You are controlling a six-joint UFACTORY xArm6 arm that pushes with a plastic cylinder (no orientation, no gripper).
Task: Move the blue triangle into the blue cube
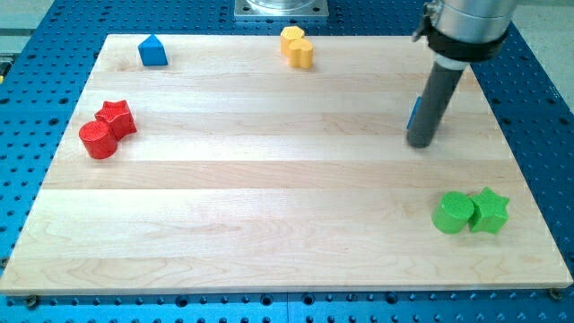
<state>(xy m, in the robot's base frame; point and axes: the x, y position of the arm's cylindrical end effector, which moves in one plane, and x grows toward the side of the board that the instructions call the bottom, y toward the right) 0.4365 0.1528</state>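
- While the job is still far from done, the red blocks sit at the view's left: a red star (117,117) touching a red round block (98,140), near the left edge of the surface (269,179).
- Next, up near the view's top left corner, stands a blue block (152,51) with a pointed top like a little house. I think this is the blue triangle or the blue cube, but I cannot be sure which.
- Then, at the view's top middle, two yellow blocks (297,46) touch each other. Their shapes are hard to make out.
- After that, on the view's right, comes the dark rod. My tip (420,143) rests on the surface, and there is no gripper here at all, so nothing is being held or squeezed.
- Just behind the rod peeks a thin bit of a second blue block (413,114). It is mostly hidden, so I cannot tell its shape. It looks like it touches the rod or is just beside it.
- Last, at the view's bottom right, a green round block (453,213) touches a green star (490,211), below my tip and apart from it.
- The two blue blocks are well apart, on opposite sides of the surface. So I think almost the whole push is still left to do.
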